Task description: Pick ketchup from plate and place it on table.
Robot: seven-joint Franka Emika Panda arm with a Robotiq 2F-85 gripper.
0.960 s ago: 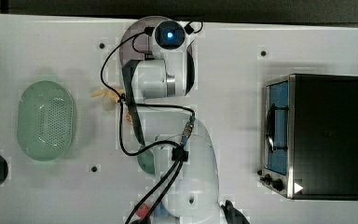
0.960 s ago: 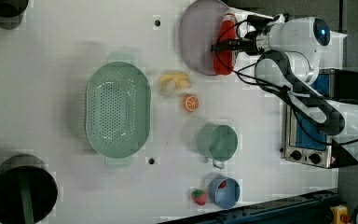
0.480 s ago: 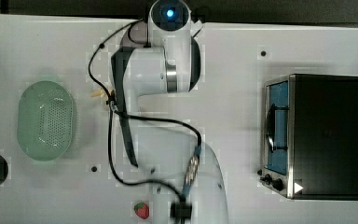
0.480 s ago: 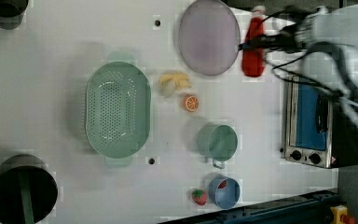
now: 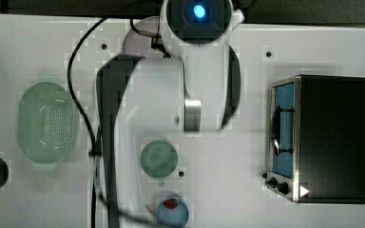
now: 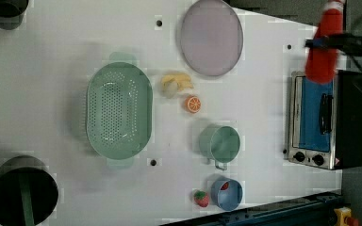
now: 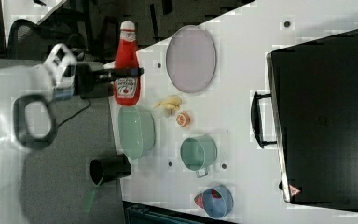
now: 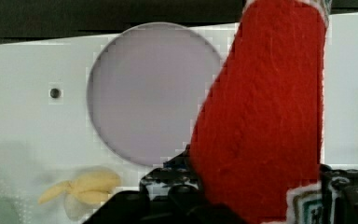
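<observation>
The ketchup [image 7: 126, 51], a red bottle with a white cap and white label, hangs in the air clear of the plate [image 7: 191, 58]. My gripper [image 7: 123, 73] is shut across its middle. In the left view the ketchup [image 6: 321, 66] shows large, to the right of the bare lilac plate [image 6: 211, 36] and over the oven's near corner, with the gripper [image 6: 327, 42] on it. The wrist view has the ketchup [image 8: 261, 116] close up, with the plate [image 8: 154, 93] on the white table [image 6: 52, 56] far below.
On the table in the left view stand a green perforated basket [image 6: 119, 110], banana pieces [image 6: 176, 84], an orange half [image 6: 193, 104], a green cup [image 6: 219, 143], a blue bowl [image 6: 226, 194] and a strawberry [image 6: 200, 198]. A toaster oven [image 6: 327, 122] sits at the left view's right, a black cylinder [image 6: 21, 193] at its lower left.
The ketchup has come up off the plate in my gripper and moved toward the left view's right, higher above the table. The plate now lies bare.
</observation>
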